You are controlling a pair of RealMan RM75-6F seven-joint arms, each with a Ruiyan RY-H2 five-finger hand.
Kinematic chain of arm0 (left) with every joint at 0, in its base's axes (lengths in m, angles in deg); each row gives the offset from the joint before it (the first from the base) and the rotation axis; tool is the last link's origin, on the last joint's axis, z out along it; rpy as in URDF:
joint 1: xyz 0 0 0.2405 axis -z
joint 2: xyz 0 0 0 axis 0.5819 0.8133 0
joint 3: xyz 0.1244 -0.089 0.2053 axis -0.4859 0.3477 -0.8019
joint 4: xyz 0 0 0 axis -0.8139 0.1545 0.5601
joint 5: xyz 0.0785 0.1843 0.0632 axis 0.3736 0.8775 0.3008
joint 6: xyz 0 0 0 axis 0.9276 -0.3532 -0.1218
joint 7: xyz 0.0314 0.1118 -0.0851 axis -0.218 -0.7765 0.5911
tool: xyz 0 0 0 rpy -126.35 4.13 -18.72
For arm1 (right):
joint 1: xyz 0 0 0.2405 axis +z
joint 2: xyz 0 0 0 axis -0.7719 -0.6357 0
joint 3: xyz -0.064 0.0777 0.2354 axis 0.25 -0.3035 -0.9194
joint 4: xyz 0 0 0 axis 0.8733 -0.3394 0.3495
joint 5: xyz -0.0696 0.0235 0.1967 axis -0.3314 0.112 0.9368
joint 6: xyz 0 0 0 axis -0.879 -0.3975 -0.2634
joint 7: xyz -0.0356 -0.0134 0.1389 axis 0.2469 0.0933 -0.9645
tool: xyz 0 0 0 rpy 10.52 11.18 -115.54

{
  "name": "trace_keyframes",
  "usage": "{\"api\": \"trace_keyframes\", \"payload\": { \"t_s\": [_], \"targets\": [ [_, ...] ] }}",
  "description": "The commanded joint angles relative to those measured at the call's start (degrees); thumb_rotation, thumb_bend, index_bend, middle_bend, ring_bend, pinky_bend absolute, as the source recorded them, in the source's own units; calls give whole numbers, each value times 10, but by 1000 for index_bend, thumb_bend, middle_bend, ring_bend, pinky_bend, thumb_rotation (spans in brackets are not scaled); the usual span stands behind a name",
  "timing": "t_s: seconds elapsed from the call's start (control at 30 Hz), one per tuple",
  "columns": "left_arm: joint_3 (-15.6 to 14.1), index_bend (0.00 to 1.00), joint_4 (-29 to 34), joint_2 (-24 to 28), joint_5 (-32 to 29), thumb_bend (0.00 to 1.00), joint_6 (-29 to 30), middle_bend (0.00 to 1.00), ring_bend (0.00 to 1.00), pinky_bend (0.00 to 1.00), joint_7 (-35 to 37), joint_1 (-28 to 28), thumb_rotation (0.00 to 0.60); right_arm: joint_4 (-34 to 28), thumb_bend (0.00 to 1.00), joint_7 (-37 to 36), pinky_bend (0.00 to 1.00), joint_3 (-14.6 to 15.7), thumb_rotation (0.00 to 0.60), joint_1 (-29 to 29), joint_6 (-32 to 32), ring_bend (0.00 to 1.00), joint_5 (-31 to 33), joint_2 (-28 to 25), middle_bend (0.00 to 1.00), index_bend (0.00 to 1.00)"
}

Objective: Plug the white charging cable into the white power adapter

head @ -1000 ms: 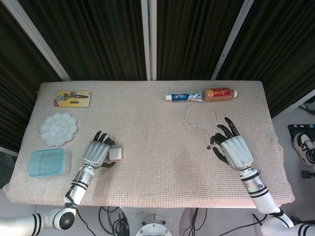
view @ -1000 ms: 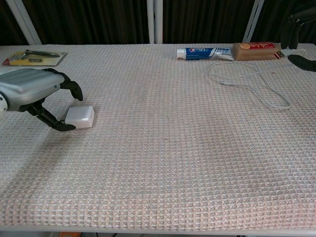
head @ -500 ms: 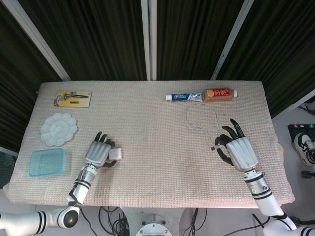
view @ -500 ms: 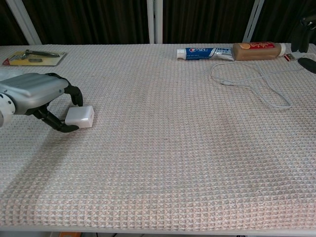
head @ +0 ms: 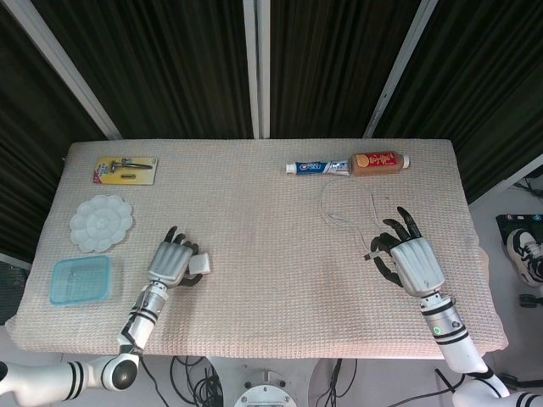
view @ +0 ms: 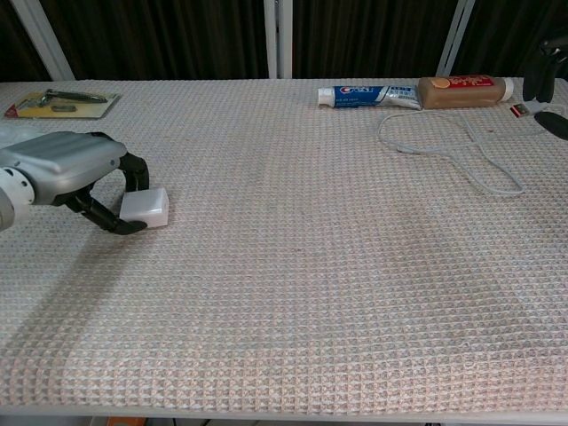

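The white power adapter [head: 201, 265] [view: 146, 206] lies on the cloth at the front left. My left hand [head: 172, 262] [view: 62, 167] curls around it, one finger on its top edge and the thumb against its lower left side. The white charging cable [head: 372, 203] loops across the right of the table, its small connector end [view: 401, 149] lying free. My right hand [head: 413, 261] [view: 548, 84] is at the cable's other end, with the USB plug [head: 367, 255] [view: 517, 110] pinched at its thumb tip while the other fingers are spread.
A toothpaste tube [head: 318, 168] and a brown bottle [head: 379, 160] lie at the back, just beyond the cable. At the left are a carded tool [head: 125, 170], a white palette [head: 101, 222] and a blue container [head: 81, 279].
My left hand's fingers have closed in onto the adapter, which shifted slightly. My right hand moved a little right and toward me, dragging the plug and reshaping the cable loop.
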Motion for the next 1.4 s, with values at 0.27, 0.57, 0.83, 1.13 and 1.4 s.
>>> {"api": "trace_keyframes", "payload": {
  "t_s": [0.27, 0.57, 0.83, 1.13, 1.4],
  "targets": [
    [42, 464, 27, -5, 11, 255, 13, 463, 227, 97, -2, 34, 423, -30, 334, 13, 0, -23, 600, 40, 62, 213, 25, 7, 529, 631],
    [83, 464, 70, -14, -30, 251, 44, 482, 244, 100, -86, 81, 424, -38, 351, 76, 0, -84, 600, 124, 168, 236, 122, 69, 541, 648],
    [94, 478, 108, -22, -70, 246, 93, 499, 259, 109, -161, 105, 422, -30, 351, 197, 0, -132, 600, 197, 206, 247, 244, 150, 543, 649],
    [97, 487, 123, -26, -91, 246, 137, 519, 282, 110, -192, 116, 423, 0, 351, 273, 0, -163, 600, 258, 193, 252, 338, 229, 550, 656],
    [96, 493, 134, -27, -106, 245, 151, 527, 289, 110, -203, 126, 424, 33, 352, 303, 0, -182, 600, 299, 177, 252, 385, 269, 551, 657]
  ]
}}
